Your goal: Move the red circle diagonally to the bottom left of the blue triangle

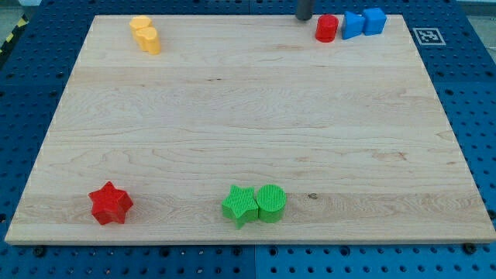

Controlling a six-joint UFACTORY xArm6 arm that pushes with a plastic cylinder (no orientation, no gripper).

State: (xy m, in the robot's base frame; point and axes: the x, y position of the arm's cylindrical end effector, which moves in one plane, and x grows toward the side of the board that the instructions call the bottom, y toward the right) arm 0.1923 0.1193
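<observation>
A wooden board [248, 116] lies on a blue pegboard table [31, 70]. At the far edge, right of centre, the dark rod comes down with my tip [304, 18] just left of the red circle [327, 29]. The blue triangle [353, 25] stands just right of that circle, and a blue cube [374, 21] sits against the triangle. Far left, two yellow blocks [146, 35] press together. Near left sits a red star [110, 204]; near the middle, a green star [240, 205] touches a green circle [271, 203].
</observation>
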